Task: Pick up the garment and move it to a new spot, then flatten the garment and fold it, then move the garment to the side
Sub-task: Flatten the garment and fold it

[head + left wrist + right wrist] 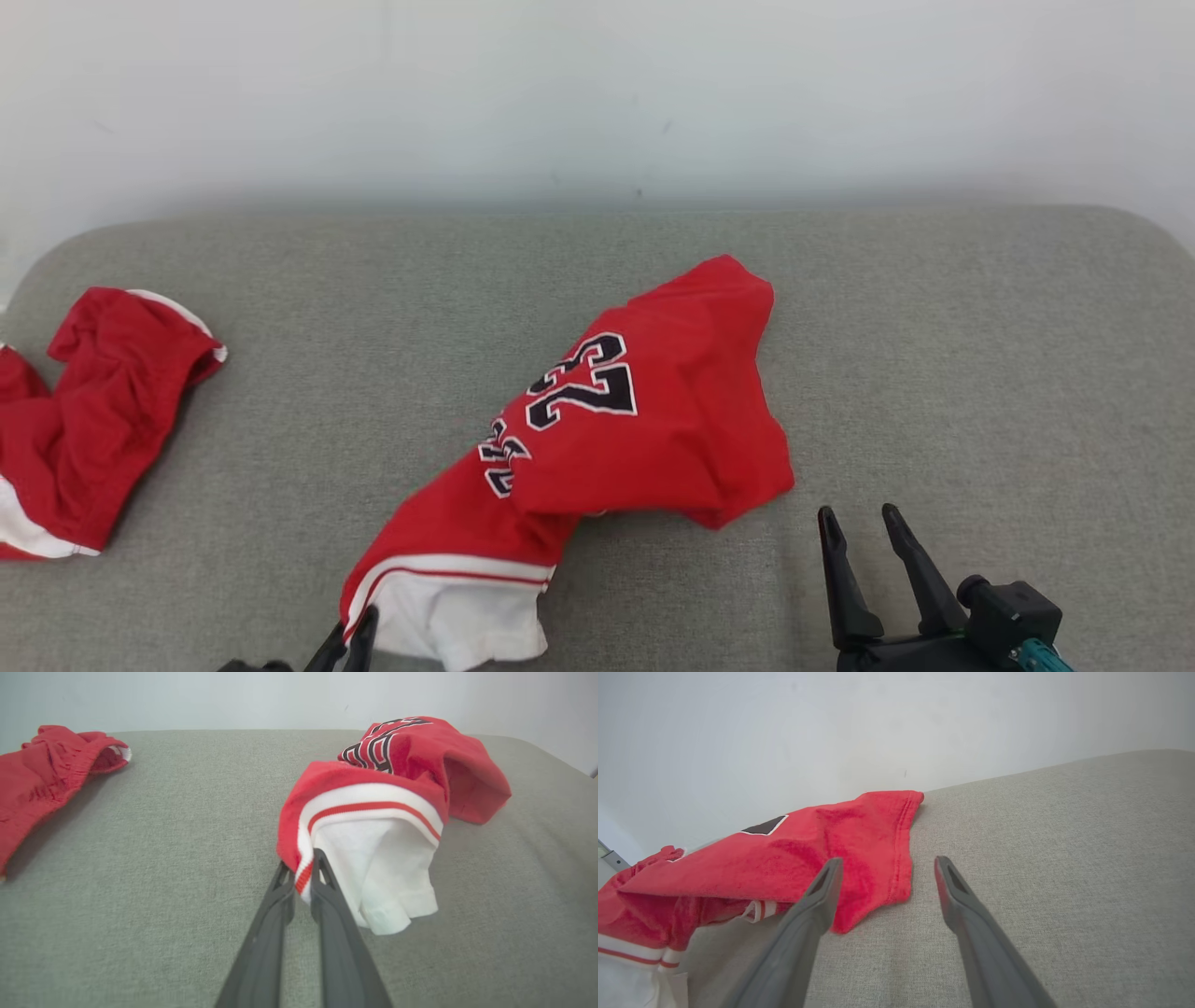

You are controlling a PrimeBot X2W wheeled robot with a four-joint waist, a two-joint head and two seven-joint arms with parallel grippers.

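Observation:
The garment (635, 420) is a red jersey with a black 23 and a white, red-striped trim; it lies crumpled across the middle of the grey cushion. My left gripper (353, 642) is shut on the striped trim at the garment's near-left corner, seen close in the left wrist view (302, 871) with the white part (387, 868) hanging beside it. My right gripper (861, 523) stands open just right of the garment's near-right corner, touching nothing. In the right wrist view the right gripper (885, 872) has its left fingertip in front of the red cloth (822, 854).
A second red piece of clothing (89, 411) with white trim lies crumpled at the far left of the cushion (980, 373). A pale wall (597, 93) rises behind the cushion's rounded back edge. Bare cushion stretches to the right of the right gripper.

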